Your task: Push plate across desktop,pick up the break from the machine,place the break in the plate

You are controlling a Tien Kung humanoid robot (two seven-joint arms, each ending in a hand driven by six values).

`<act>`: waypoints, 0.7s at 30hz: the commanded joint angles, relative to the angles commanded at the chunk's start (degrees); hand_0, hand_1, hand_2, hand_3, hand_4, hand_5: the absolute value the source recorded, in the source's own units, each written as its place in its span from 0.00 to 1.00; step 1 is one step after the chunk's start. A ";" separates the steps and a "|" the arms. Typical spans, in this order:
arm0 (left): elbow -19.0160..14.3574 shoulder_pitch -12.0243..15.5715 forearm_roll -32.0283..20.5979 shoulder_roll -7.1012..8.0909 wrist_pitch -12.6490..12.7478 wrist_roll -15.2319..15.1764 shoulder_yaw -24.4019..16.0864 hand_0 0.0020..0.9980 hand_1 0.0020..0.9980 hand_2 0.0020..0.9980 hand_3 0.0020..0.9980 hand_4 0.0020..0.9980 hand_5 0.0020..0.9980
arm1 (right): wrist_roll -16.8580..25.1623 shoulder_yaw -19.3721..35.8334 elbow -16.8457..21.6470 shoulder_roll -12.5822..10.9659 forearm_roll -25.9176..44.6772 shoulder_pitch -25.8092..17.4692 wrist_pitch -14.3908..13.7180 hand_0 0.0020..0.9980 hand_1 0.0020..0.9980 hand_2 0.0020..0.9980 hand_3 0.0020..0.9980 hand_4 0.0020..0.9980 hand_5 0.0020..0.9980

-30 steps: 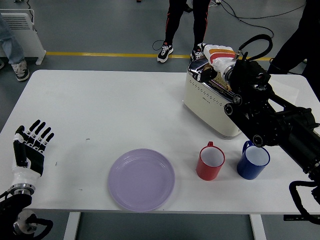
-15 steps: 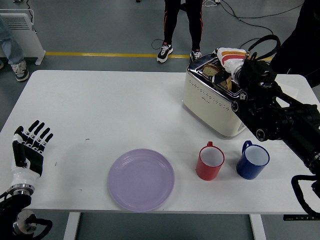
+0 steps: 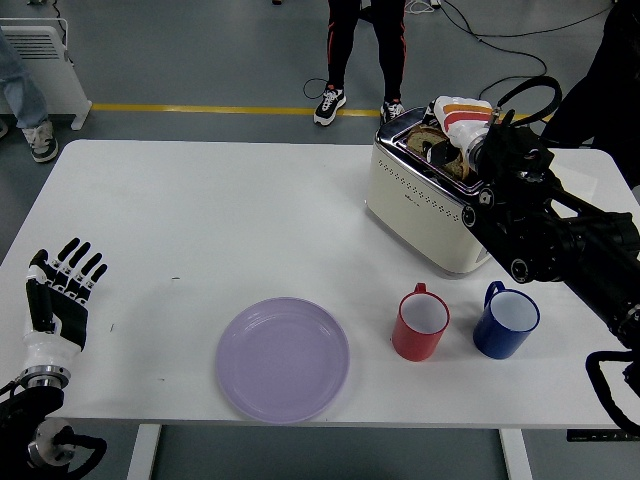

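A cream toaster [image 3: 415, 205] stands at the back right of the white table, with brown bread [image 3: 422, 134] sticking up from its top slots. My right hand [image 3: 455, 128], in a white glove with orange and red stripes, sits on the toaster's top right beside the bread and partly covers it. Its grip is hidden. An empty lilac plate [image 3: 283, 358] lies near the front edge at the centre. My left hand [image 3: 60, 290] rests at the lower left corner with fingers spread, holding nothing.
A red mug [image 3: 420, 323] and a blue mug [image 3: 506, 320] stand in front of the toaster, right of the plate. A person's legs [image 3: 365, 50] are beyond the far edge. Another person in dark clothes [image 3: 600, 90] stands at the top right.
My right hand shifted to the right along the toaster's top, uncovering the bread, then settled lower beside it. The left hand, plate and mugs have not moved.
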 joint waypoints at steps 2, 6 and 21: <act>0.04 0.03 0.03 0.00 0.02 0.02 -0.13 0.78 0.77 0.80 0.73 0.56 1.00 | 0.19 -0.31 -0.36 0.00 0.78 -0.03 0.23 0.40 0.47 0.47 0.52 0.49 0.12; 0.22 0.04 0.02 0.00 0.03 -0.01 -0.27 0.78 0.77 0.80 0.73 0.56 1.00 | 0.32 -0.80 -0.27 0.00 1.80 0.09 0.74 0.37 0.45 0.46 0.50 0.46 0.10; 0.13 -0.16 0.17 0.00 -0.05 0.02 -0.55 0.78 0.77 0.80 0.73 0.56 1.00 | -4.33 1.21 10.89 0.00 -6.18 2.32 -2.04 0.28 0.37 0.40 0.45 0.36 0.10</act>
